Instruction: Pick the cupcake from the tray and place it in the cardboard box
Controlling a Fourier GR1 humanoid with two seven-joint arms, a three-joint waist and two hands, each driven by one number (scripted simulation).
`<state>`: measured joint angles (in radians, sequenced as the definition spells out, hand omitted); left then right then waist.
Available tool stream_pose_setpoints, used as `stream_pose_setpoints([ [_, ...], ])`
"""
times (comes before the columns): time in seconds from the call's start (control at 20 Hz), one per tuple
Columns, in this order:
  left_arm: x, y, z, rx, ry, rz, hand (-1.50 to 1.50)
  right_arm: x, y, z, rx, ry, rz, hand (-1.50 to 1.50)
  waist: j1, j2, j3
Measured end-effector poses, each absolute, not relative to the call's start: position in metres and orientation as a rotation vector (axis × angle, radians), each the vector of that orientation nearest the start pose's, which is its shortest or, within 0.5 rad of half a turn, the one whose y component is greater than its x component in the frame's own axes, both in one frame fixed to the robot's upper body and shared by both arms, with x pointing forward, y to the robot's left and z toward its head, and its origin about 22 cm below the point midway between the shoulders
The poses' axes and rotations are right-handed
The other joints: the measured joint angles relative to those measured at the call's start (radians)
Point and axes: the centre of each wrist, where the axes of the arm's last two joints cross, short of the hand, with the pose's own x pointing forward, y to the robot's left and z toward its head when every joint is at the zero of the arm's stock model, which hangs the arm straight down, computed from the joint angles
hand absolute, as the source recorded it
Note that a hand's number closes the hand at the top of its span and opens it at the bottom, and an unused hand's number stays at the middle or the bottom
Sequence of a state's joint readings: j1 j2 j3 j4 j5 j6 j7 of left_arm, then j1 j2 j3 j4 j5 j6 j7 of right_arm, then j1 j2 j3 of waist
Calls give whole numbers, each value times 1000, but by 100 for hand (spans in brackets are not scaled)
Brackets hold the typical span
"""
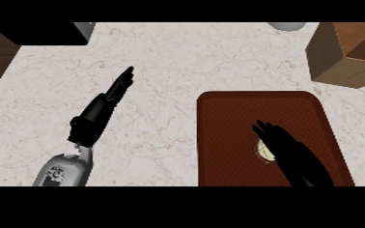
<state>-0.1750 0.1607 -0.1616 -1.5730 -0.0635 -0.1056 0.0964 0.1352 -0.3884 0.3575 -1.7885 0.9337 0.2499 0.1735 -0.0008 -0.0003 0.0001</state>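
Observation:
A pale cupcake sits on the dark red tray at the lower right, mostly hidden by my right hand. That hand lies over the tray with its fingers straight, its left side against the cupcake. The cardboard box stands at the right edge, beyond the tray's far corner. My left hand hovers over the marble counter at the left, open, fingers stretched toward the upper right, well away from tray and box.
A black appliance occupies the far left corner of the counter. A grey rounded object peeks in at the top edge, left of the box. Bare marble lies between the tray and the far edge.

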Motion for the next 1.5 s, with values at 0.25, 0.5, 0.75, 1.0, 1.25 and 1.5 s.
stream_pose_setpoints([
  [0.25,282,207,41,-34,-1597,-453,0,194,-235,14,-663,-1153,1340,-150,-1,0,0],
  [0.5,282,205,43,-32,-1599,-453,0,197,-229,12,-665,-1131,1351,-150,-1,0,0],
  [0.75,285,207,35,-37,-1599,-453,0,205,-228,-3,-707,-1115,1367,-150,0,-3,-5],
  [1.0,285,209,42,-34,-1602,-454,0,210,-229,-8,-726,-1110,1381,150,1,-7,-12],
  [1.25,286,208,38,-42,-1599,-453,0,217,-235,-13,-722,-1126,1413,150,1,-10,-16],
  [1.5,283,209,47,-34,-1599,-449,0,221,-237,-18,-768,-1174,1430,150,1,-11,-18],
])
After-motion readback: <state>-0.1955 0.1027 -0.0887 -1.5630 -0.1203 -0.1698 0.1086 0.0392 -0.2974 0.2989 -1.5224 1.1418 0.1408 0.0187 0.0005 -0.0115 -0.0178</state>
